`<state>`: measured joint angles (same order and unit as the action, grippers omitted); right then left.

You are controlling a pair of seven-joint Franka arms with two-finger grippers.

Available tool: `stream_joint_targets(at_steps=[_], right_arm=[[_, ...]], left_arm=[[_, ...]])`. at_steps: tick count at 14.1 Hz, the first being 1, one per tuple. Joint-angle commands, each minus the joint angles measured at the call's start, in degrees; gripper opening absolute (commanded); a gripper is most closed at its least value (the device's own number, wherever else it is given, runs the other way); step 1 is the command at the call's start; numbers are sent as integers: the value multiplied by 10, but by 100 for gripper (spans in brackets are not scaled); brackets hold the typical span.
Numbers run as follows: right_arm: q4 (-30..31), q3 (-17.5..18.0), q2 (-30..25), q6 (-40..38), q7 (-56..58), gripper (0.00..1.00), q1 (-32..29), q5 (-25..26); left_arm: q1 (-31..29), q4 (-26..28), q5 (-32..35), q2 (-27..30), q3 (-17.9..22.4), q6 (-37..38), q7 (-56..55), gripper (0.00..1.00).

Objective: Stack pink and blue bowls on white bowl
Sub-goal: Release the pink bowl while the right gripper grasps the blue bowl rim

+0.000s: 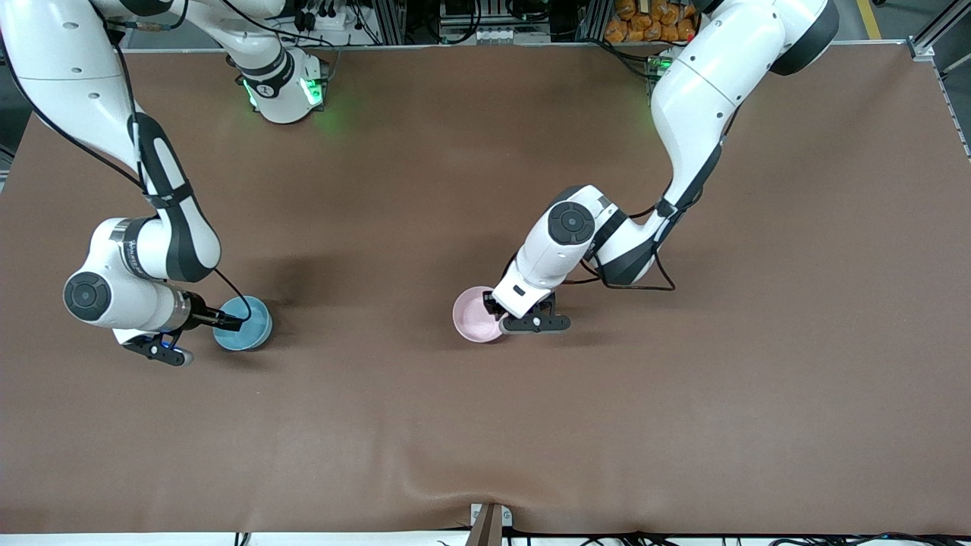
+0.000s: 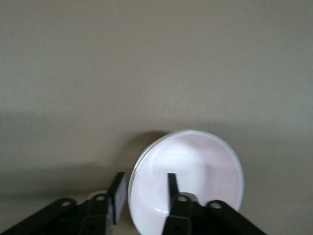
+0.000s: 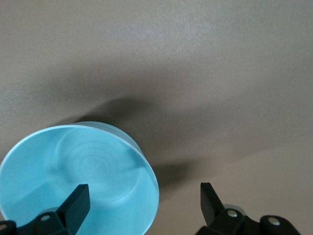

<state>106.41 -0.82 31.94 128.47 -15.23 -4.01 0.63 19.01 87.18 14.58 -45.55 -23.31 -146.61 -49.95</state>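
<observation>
Left gripper (image 1: 497, 312) low at pink bowl (image 1: 476, 314), jaws part-open astride its rim, right gripper (image 1: 203, 334) at blue bowl (image 1: 244, 324), jaws wide astride rim, both bowls on brown table (image 1: 485, 425)

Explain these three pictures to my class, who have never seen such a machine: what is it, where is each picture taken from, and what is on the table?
Two white robot arms work at a brown table. One picture looks down from a high camera; the other two come from cameras on the wrists. The left gripper straddles the rim of a small round pale pink bowl, one finger inside. The right gripper, open, straddles the rim of a small round light blue bowl. No white bowl shows.
</observation>
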Motion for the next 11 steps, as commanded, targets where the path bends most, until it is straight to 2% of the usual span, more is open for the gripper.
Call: stream_joint_targets(at_steps=[1,4,5,7,9,11], right_arm=[[9,6,-5,6,-7,71,-7,-10],[10,6,-5,7,-8,6,-8,-19],[10,6,-6,6,-7,0,-9,-32],[9,6,-7,7,-6,0,-15,-55],[8,6,-13,6,-3,0,-15,-57],[8,6,-24,6,-1,0,-16,-57]], left_arm=[[-13,-5,17,59,11,51,-16,100],[-61,-4,10,161,6,179,-15,100],[-75,-4,8,192,5,220,-15,100],[-108,-4,5,251,4,289,-13,100],[-136,-4,3,306,2,343,-7,100],[-168,-6,-28,345,3,388,25,100]])
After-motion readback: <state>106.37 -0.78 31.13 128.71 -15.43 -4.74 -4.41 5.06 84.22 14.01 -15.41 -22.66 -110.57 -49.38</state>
